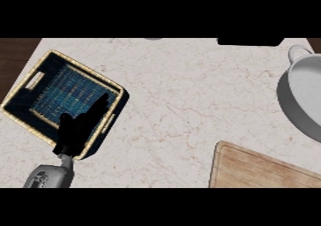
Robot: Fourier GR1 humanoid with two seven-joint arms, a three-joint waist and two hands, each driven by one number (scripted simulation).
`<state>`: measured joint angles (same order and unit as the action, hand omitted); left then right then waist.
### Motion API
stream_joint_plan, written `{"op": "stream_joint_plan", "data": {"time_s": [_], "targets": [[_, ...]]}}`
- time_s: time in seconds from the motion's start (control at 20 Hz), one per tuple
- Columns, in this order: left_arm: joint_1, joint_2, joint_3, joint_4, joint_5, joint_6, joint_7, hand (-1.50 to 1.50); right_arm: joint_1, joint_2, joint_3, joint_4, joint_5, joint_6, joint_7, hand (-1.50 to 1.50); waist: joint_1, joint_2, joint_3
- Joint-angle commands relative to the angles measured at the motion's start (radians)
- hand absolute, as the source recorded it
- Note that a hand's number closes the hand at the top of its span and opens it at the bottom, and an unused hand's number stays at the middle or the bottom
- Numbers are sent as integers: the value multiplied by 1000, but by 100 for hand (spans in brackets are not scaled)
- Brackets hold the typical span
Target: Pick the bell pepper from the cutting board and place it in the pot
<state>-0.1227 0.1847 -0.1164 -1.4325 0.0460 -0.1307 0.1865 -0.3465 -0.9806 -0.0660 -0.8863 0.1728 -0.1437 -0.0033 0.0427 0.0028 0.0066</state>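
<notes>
Pale marble counter, cutting board as the anchor — no bell pepper visible on it. The pot sits just beyond; the left hand, fingers relaxed, rests well left over a dark tray — right hand unseen.

A dark basket with a pale rim sits on the marble counter.

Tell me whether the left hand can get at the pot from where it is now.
Probably not as it stands: the left hand rests over the dark basket at the far left, while the pot sits across the counter at the right edge.
</notes>
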Motion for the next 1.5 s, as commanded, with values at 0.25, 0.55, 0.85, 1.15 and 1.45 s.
{"op": "stream_joint_plan", "data": {"time_s": [0.25,0.55,0.85,1.15,1.45], "targets": [[-1,-8,3,41,16,-38,-13,0,-216,46,250,219,340,16,206,150,31,17,-6],[-13,-28,-2,55,-7,-19,-18,0,-337,173,238,414,286,255,372,150,28,19,-5],[-33,-61,-8,92,-38,11,-25,0,-439,258,204,554,305,195,246,-150,1,17,-3],[38,-45,11,36,-13,-4,-34,0,-449,280,-22,466,109,-62,69,-150,-12,11,-1],[24,-59,12,33,-32,25,-2,0,-486,221,-223,472,-34,-210,-7,-150,-25,11,-3]]}}
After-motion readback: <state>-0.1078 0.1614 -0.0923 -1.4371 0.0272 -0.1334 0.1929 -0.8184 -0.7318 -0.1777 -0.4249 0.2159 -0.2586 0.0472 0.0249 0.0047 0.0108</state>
